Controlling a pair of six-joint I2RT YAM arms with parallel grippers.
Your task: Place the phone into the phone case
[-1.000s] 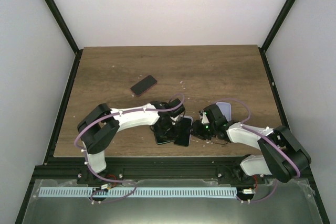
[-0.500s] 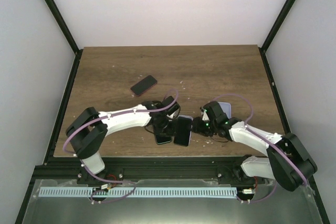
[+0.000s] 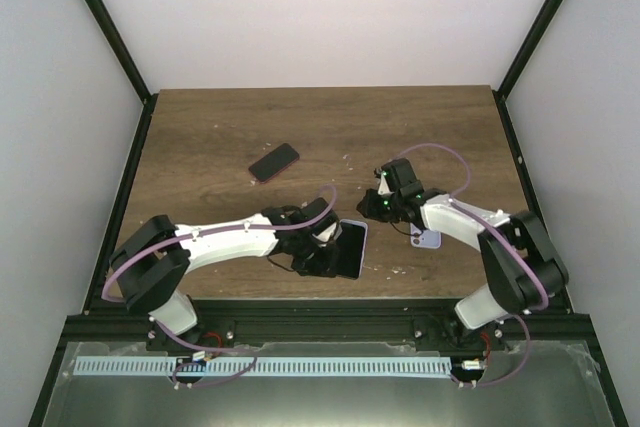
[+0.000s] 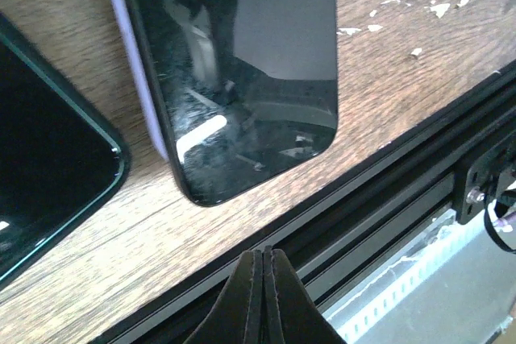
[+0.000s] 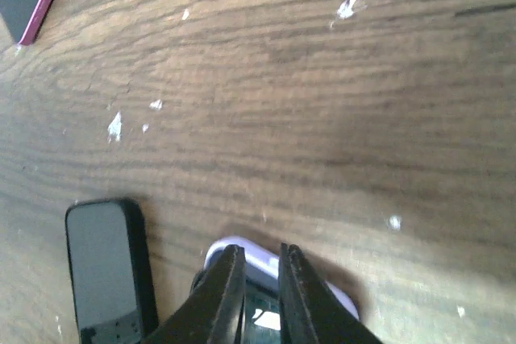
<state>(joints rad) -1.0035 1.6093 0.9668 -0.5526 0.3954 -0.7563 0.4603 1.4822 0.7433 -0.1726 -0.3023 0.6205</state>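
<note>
The phone [image 4: 242, 78] runs off the left wrist view's top edge. Left of the phone, a green-rimmed phone [image 4: 48, 175] is cut off too. The right gripper [image 5: 260, 249] hides part of the case [image 5: 332, 294].

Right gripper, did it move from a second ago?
Yes. The right gripper moved away from the near edge of the table, toward the far side, nearer the dark phone that stayed put.

Lab cell — white panels [image 3: 330, 7], black frame [image 3: 103, 17].
</note>
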